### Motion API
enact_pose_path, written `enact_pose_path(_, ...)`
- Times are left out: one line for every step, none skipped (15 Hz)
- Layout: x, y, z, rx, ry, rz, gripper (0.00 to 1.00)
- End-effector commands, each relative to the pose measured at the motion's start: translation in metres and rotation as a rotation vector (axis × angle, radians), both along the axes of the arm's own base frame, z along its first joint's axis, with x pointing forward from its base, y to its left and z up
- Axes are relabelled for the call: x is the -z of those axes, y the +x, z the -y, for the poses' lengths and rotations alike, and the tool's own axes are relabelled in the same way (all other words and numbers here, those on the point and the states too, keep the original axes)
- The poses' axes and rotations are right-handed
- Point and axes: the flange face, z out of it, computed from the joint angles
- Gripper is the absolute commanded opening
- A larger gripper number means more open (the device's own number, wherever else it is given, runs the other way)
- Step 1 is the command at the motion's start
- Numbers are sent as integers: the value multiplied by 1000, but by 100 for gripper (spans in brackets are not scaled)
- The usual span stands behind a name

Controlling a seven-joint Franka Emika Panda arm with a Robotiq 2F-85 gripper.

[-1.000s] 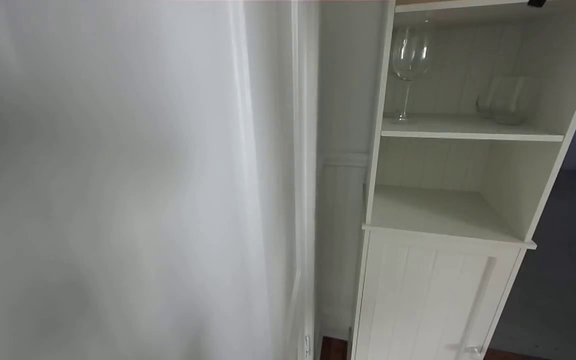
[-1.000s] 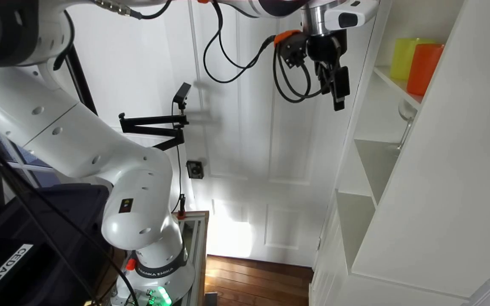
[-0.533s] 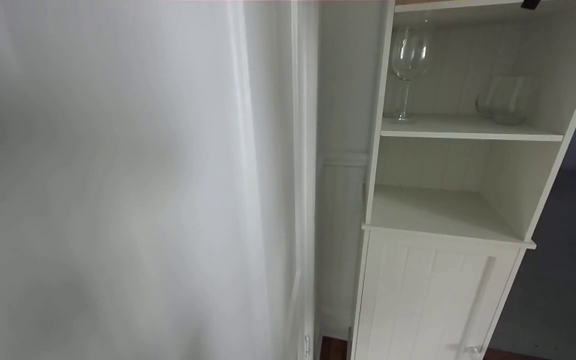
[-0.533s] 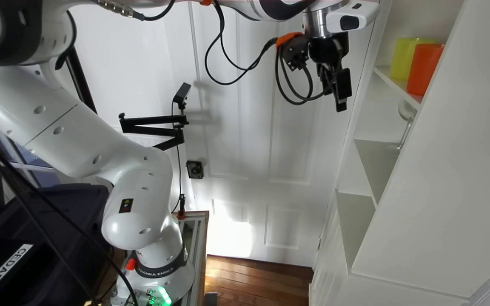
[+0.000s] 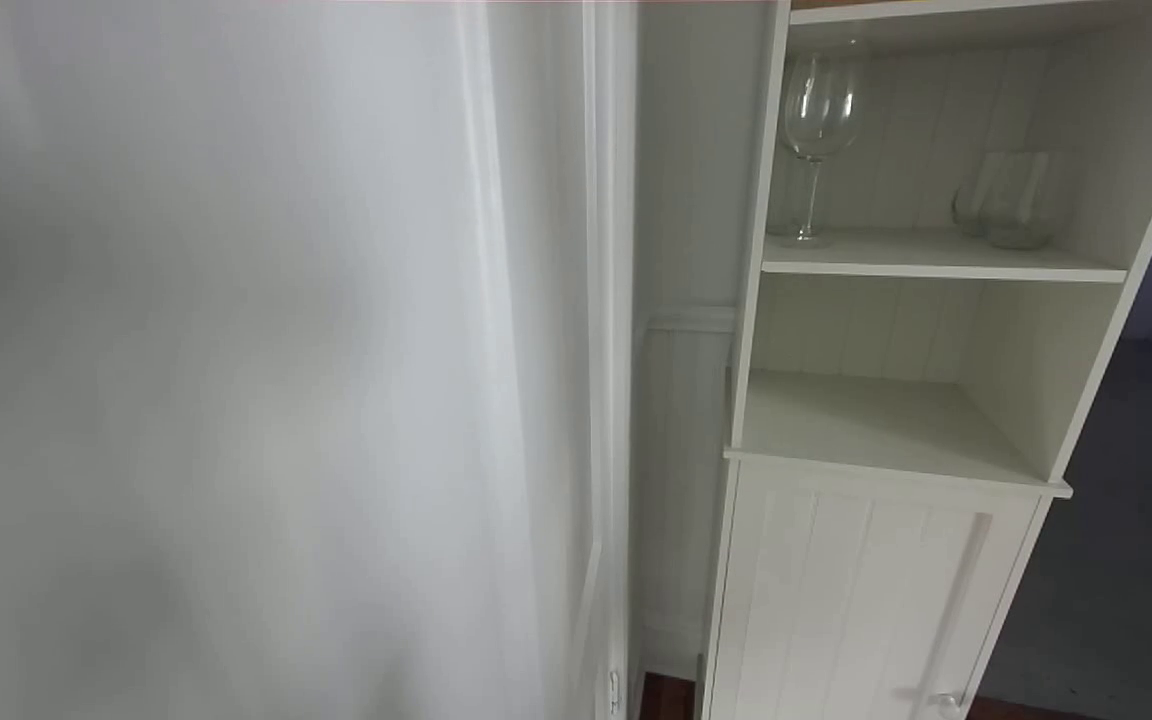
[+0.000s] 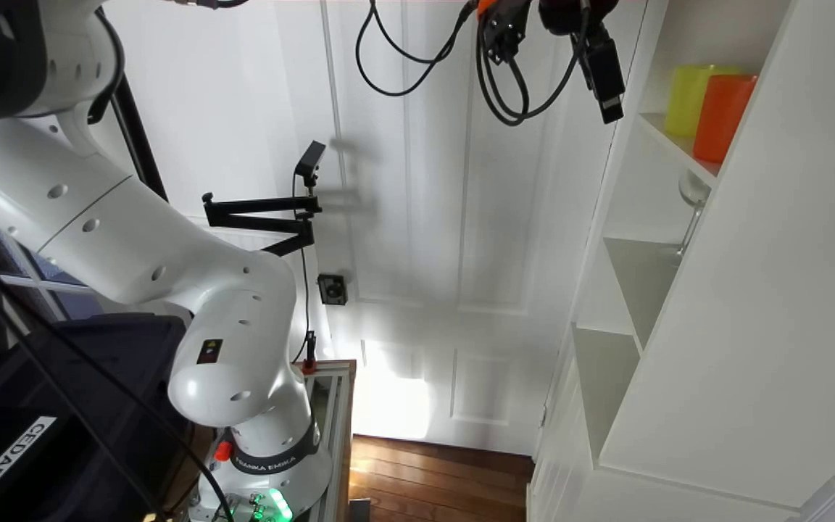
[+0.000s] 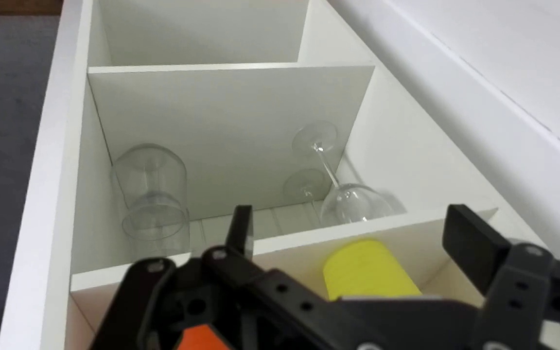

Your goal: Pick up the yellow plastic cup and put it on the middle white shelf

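Note:
The yellow plastic cup (image 6: 691, 100) stands on the top shelf of the white cabinet, beside and behind an orange cup. It also shows in the wrist view (image 7: 368, 270), its lower part there hidden by the gripper body. My gripper (image 7: 350, 221) is open and empty, its fingers wide apart, with the cup seen between them. In an exterior view the gripper (image 6: 609, 109) hangs at the upper edge, just outside the cabinet's open front, apart from the cup. The middle white shelf (image 5: 936, 258) is one level below the cup and also shows in an exterior view (image 6: 638, 283).
An orange cup (image 6: 725, 118) stands close to the yellow cup. A stemmed wine glass (image 5: 820, 115) and a clear tumbler (image 5: 1021, 200) stand on the middle shelf. The cabinet's side wall (image 6: 751, 304) and the top shelf's front edge (image 6: 675, 145) border the space near the gripper.
The arm has risen, and the gripper has moved up and toward the cabinet, with its fingers tilted more toward it. The fingertips have left the top corner of an exterior view. The cups have not moved.

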Motion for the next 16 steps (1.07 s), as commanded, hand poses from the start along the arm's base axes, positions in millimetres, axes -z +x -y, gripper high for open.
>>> enact_pose_path(-24,3,1,74,134,10,100)
enact_pose_path(-28,5,1,101,155,13,100)
enact_pose_path(-31,7,2,121,175,19,100)
enact_pose_path(-33,11,3,149,182,16,100)
enact_pose_path(-33,14,3,178,189,13,100)
enact_pose_path(-33,19,2,201,202,14,100)
enact_pose_path(-32,24,1,223,217,20,100)
enact_pose_path(-32,28,0,239,234,22,100)
enact_pose_path(-32,33,-3,254,258,35,100)
enact_pose_path(-31,37,-5,265,281,48,100)
enact_pose_path(-31,42,-8,279,293,63,100)
enact_pose_path(-29,46,-10,292,308,75,100)
enact_pose_path(-27,50,-11,312,308,83,100)
enact_pose_path(-25,54,-12,329,321,89,100)
enact_pose_path(-23,57,-12,352,319,93,100)
enact_pose_path(-21,60,-13,361,328,93,100)
